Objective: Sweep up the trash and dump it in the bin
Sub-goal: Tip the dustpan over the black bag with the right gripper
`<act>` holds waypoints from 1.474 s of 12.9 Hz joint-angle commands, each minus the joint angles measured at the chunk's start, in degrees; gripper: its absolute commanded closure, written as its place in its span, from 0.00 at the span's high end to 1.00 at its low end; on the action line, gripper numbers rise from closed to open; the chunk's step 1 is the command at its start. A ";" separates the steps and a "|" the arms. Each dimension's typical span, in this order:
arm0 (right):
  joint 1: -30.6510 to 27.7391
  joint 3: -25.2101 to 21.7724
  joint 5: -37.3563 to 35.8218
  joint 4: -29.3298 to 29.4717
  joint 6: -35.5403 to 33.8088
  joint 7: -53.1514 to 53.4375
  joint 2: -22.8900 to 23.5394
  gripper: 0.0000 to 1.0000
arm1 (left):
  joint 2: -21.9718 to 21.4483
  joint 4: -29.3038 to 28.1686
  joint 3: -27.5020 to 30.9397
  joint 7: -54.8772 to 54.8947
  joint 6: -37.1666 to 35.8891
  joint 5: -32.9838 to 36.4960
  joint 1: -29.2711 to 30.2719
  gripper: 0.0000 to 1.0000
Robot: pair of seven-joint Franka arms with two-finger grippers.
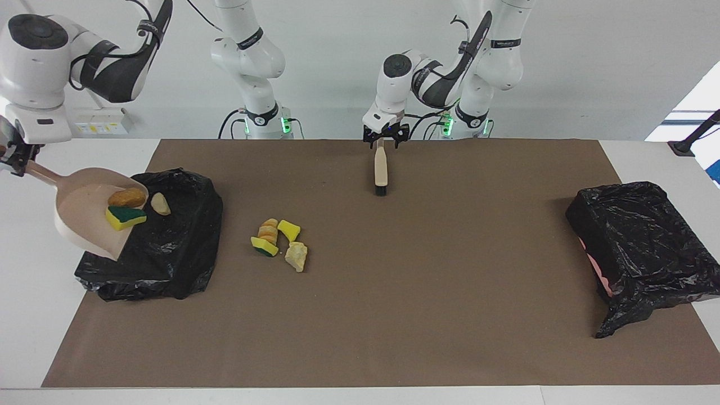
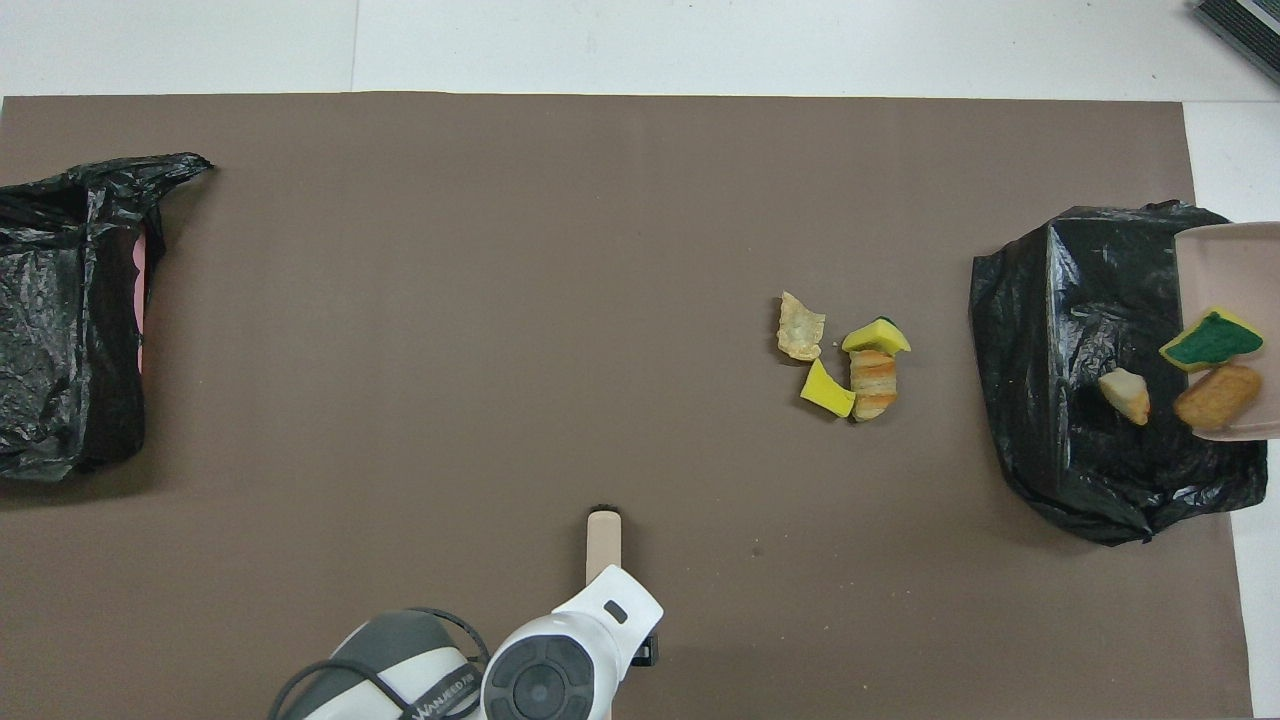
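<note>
Dustpan: beige, held by its handle in the right gripper, which is clamped on that handle at the right arm's end of the table; the pan is tipped with its open lip over the black-lined bin, evidently so its load slides in.
Load: a green-topped sponge piece and a tan bread lump sit at the pan's lip; a pale scrap lies on the bin's liner just beside them.
Remaining trash: four scraps clustered on the brown mat beside that bin, toward the table's middle: a sponge piece, a striped bread lump, a yellow sponge wedge and a pale crust.
Brush: beige with black bristles, being let go by the left gripper at the handle's end, well apart from the pile.
Second bin: black-lined, at the left arm's end, unused.
Stage: dumping the first load, by my reading; another sweep looks needed.
</note>
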 commanded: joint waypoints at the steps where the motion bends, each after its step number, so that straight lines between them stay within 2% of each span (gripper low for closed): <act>1: 1.17 0.10 -5.54 -0.79 0.29 -2.01 -0.12 0.00 | 0.45 8.91 0.15 5.74 -7.18 5.13 7.86 1.00; 5: 6.71 0.10 -18.10 -1.05 -0.76 -0.87 -0.12 0.00 | 0.27 22.44 0.24 20.58 -17.55 7.79 20.35 1.00; 7: 7.33 0.19 -18.66 -0.88 -1.55 -0.70 -0.12 0.00 | 0.28 28.07 0.33 26.91 -22.30 9.72 25.28 1.00; 9: 9.87 0.28 -18.48 0.26 -6.89 3.06 -0.47 0.00 | 0.01 33.96 0.33 33.33 -28.00 10.08 30.11 1.00; 11: 13.56 0.54 -16.21 3.85 -15.83 8.50 -0.73 0.00 | -0.25 38.97 0.33 41.06 -33.19 10.08 34.60 1.00; 14: 16.90 1.95 -8.04 9.13 -26.84 20.70 -0.73 0.00 | 0.36 45.13 0.59 44.86 -37.08 10.08 38.82 1.00; 16: 20.94 2.39 -5.06 9.23 -31.76 33.86 -0.73 0.00 | 1.76 46.99 0.59 46.97 -37.26 10.17 41.29 1.00; 19: 24.20 2.39 5.48 9.32 -35.57 53.20 -1.00 0.00 | 5.89 53.13 0.95 52.32 -39.28 8.86 45.85 1.00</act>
